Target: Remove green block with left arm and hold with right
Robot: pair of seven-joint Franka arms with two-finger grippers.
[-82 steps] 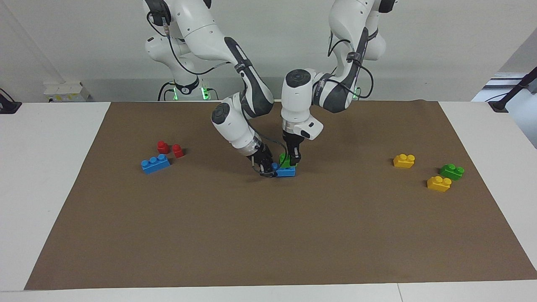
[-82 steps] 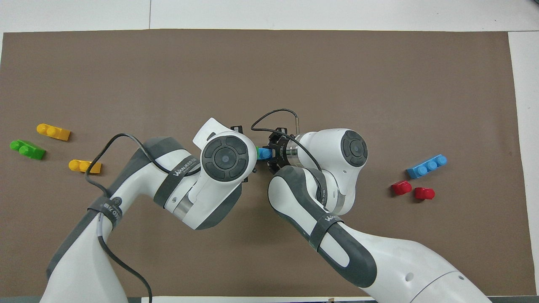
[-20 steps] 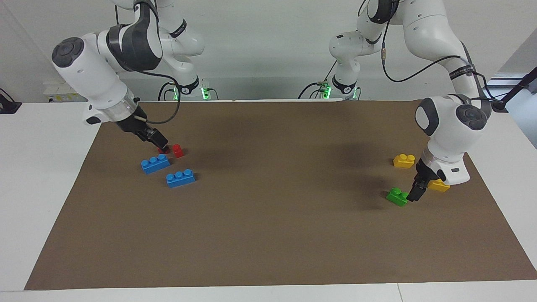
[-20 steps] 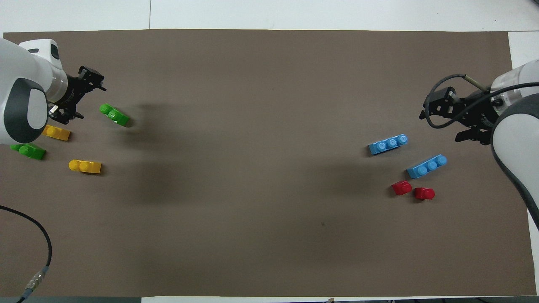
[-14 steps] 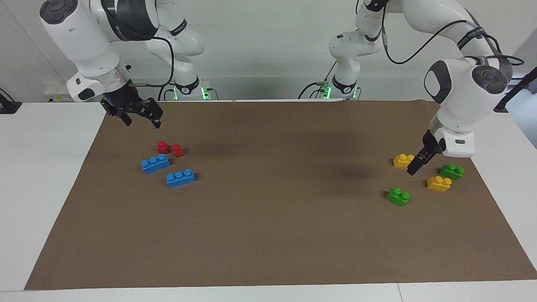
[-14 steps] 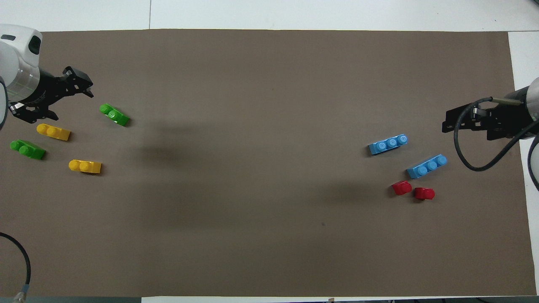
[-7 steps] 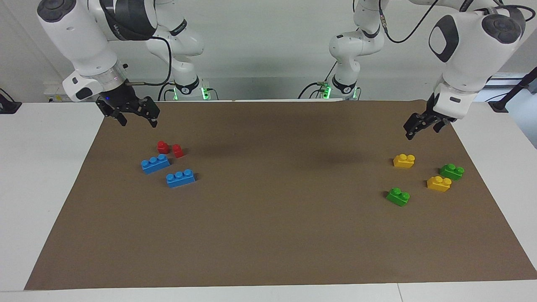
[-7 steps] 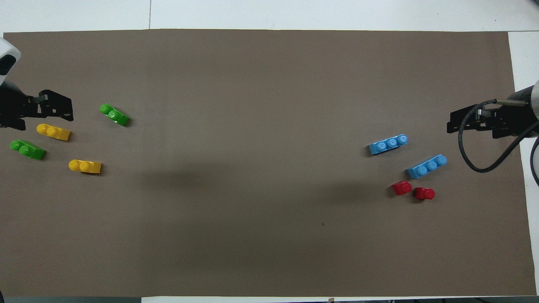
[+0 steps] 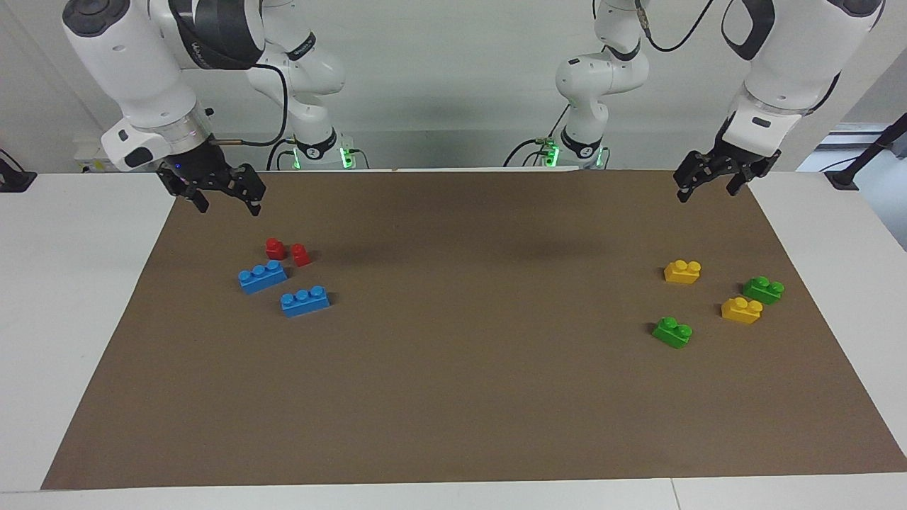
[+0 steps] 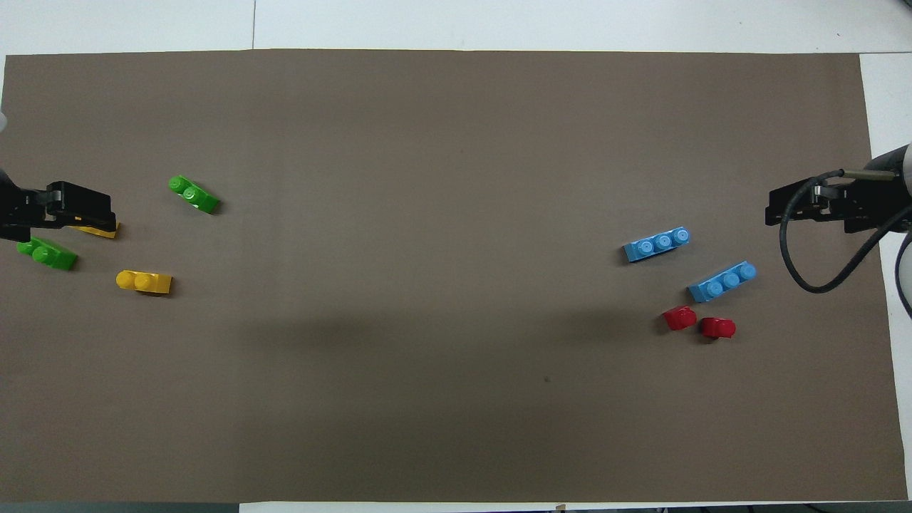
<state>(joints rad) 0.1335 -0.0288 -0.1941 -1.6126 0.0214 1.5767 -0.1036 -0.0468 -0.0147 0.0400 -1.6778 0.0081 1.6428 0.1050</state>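
Overhead, one yellow brick [image 10: 100, 229] is mostly covered by the left gripper [image 10: 60, 210]; both arms are cut off, seemingly at frame edges.

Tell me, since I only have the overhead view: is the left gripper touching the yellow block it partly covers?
Observer: No. The left gripper hangs high in the air, open; the yellow block lies untouched on the mat.
Operator: And the green block?
Observer: The green block rests flat on the mat, studs up, with nothing under it.
Operator: Right gripper?
Observer: The right gripper is raised too, open and empty, over the mat's right side.
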